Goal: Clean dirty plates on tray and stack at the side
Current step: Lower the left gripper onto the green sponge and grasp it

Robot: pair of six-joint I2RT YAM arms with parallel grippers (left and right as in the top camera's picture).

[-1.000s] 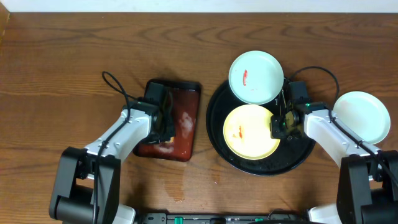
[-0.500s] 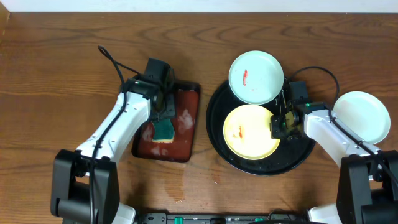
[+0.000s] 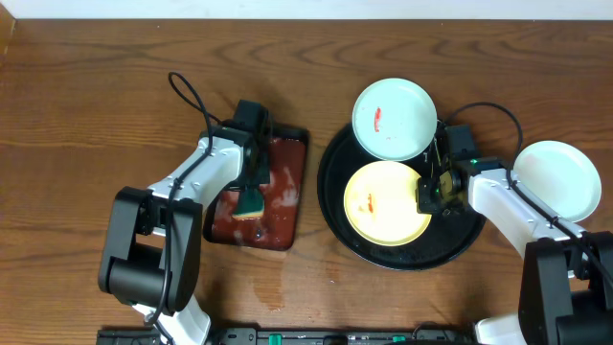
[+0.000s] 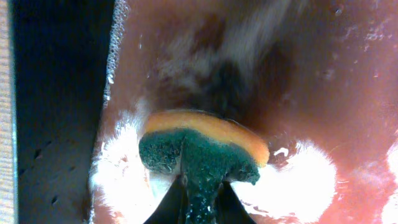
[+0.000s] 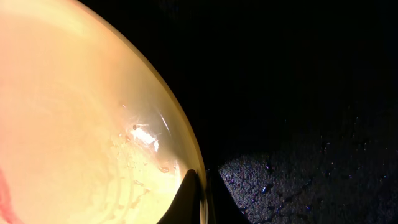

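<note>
The yellow plate (image 3: 383, 203) with a red smear lies in the round black tray (image 3: 334, 203). My right gripper (image 3: 428, 195) is shut on its right rim; in the right wrist view its fingertips (image 5: 202, 198) pinch the yellow plate (image 5: 74, 124) edge over the black tray (image 5: 298, 93). A pale plate (image 3: 393, 118) with a red smear rests on the tray's far rim. Another pale plate (image 3: 557, 179), unsmeared, sits on the wood at the right. My left gripper (image 3: 254, 190) is shut on a green and yellow sponge (image 3: 251, 203). The left wrist view shows the left gripper (image 4: 200, 200) squeezing the sponge (image 4: 199, 149).
The sponge is held over a rectangular red-brown tray (image 3: 287, 158) left of the black tray, wet with white foam (image 4: 298, 180). Both arms' cables arch above them. Bare wood lies to the far left and along the back.
My left gripper kept hold of the sponge and drew back toward the red-brown tray's far end. The right arm and the plates have not moved.
</note>
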